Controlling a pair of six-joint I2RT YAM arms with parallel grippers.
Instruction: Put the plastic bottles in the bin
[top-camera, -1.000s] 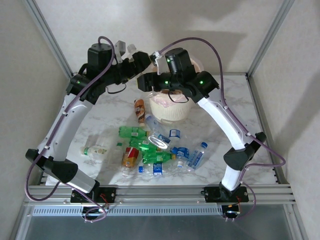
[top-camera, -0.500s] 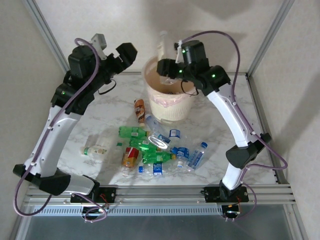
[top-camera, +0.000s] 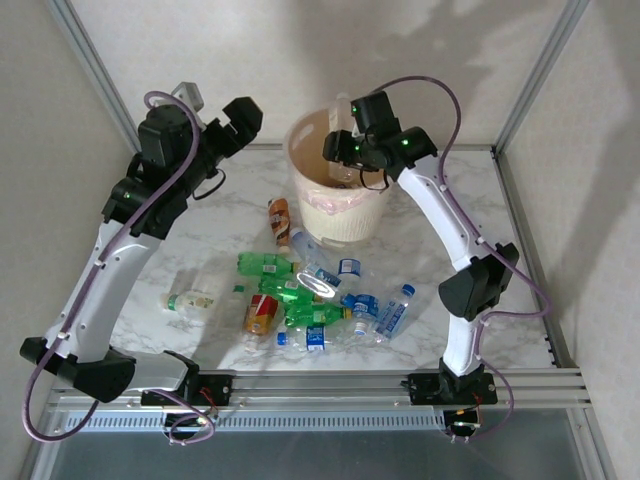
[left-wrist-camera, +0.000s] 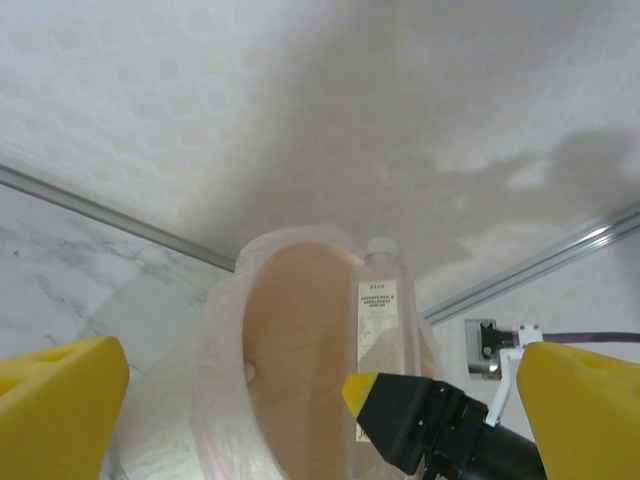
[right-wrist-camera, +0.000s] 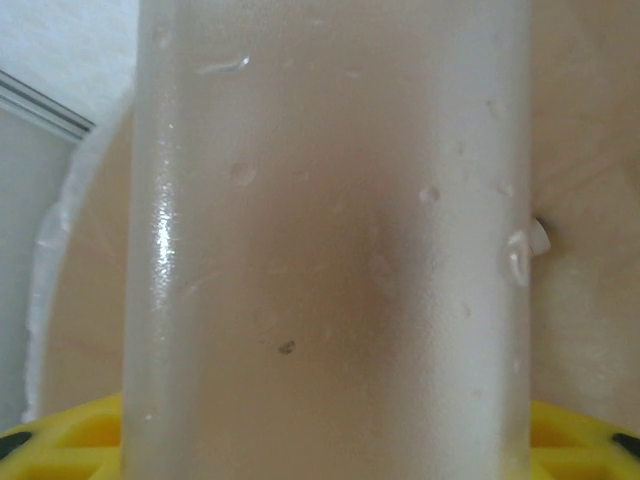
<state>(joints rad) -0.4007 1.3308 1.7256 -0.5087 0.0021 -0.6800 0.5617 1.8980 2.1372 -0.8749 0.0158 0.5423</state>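
My right fingers (right-wrist-camera: 60, 435) clamp a clear bottle (right-wrist-camera: 330, 240) upright over the bin (top-camera: 335, 215) by the far edge of the bench (top-camera: 450, 220). My left fingers (left-wrist-camera: 60, 410) are wide apart. The other bottles (top-camera: 300, 295) lie mid-bench.

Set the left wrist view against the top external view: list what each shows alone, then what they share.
Left wrist: the held bottle's white cap and printed label. Top external: the loose bottles piled on the table. Shared: the bin and the right hand holding that bottle upright at its mouth.
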